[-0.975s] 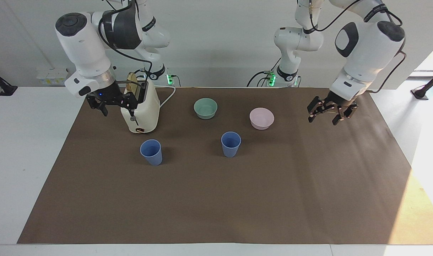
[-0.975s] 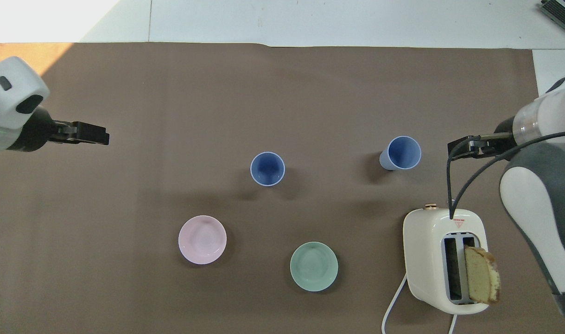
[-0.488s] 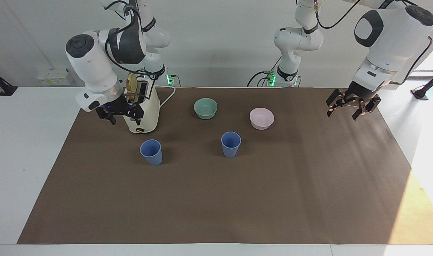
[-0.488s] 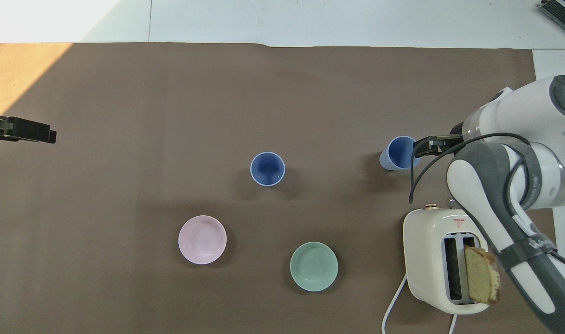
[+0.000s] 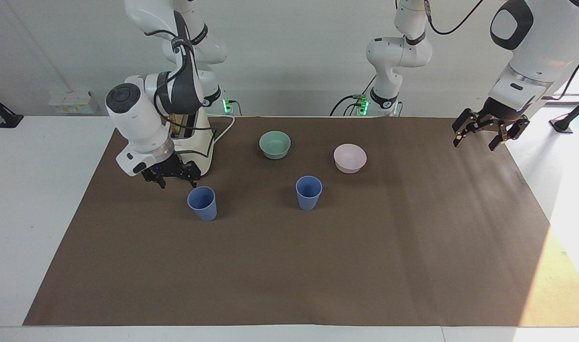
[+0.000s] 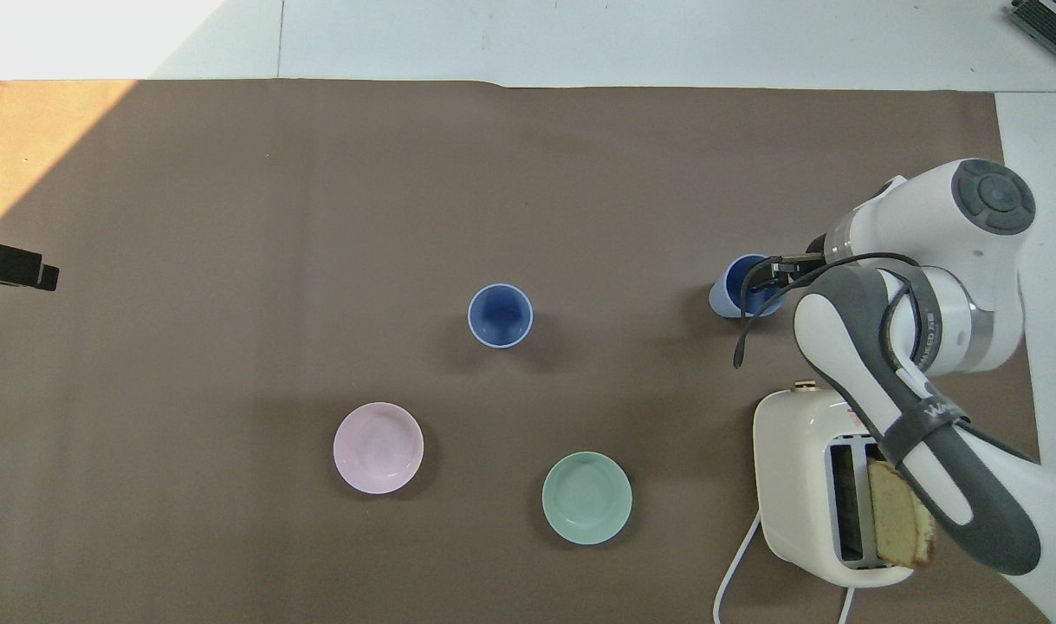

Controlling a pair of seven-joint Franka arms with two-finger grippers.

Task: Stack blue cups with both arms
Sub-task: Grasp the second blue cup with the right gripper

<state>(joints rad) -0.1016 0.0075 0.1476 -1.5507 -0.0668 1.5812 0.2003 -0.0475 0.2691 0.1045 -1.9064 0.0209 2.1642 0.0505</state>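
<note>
While the right gripper point(image 5: 171, 175) hangs spread over the mat, the nearer blue cup point(image 5: 202, 203) stands upright just at its four o'clock (facing view); the other cup point(image 5: 308, 192) sits mid-mat, and the left gripper point(image 5: 481, 131), also spread, waits well apart.

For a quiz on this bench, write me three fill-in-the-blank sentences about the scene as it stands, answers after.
1. The two blue cups stand apart, both ____.
2. A slice of ____ sticks out of the toaster.
3. The right gripper, over the mat, is next to the cup at the ____ arm's end.
The left gripper waits.
Answers: upright; bread; right
</note>
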